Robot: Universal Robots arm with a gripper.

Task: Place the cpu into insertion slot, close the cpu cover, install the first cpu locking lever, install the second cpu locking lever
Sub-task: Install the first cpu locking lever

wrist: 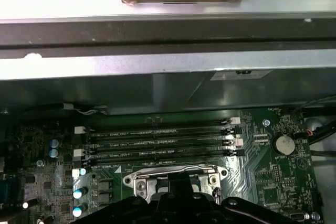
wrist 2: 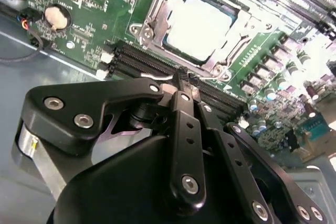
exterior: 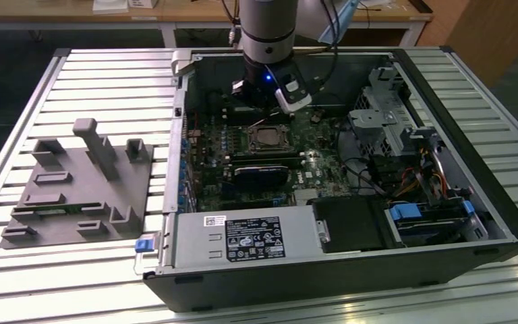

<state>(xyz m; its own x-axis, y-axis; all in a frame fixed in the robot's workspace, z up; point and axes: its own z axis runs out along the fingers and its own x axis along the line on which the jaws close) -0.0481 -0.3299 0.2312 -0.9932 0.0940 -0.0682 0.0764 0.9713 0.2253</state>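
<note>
Slatted table [exterior: 79, 74], open computer case [exterior: 475, 202] (cpu [wrist 2: 197, 24] under cpu cover [wrist 2: 157, 17]), pincer [wrist 2: 184, 80] above.

The robot arm [exterior: 268, 34] comes straight down from the top of the exterior view, grey above and black at the wrist, with a small blue light on. In the second wrist view its black pincer [wrist 2: 184, 82] has both fingers pressed together at the tips.

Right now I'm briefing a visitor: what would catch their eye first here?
The open computer case on the slatted table, with the arm reaching inside. In the second wrist view the pale cpu sits in the insertion slot, framed by the cpu cover. A grey fixture block lies at the exterior view's left.
</note>
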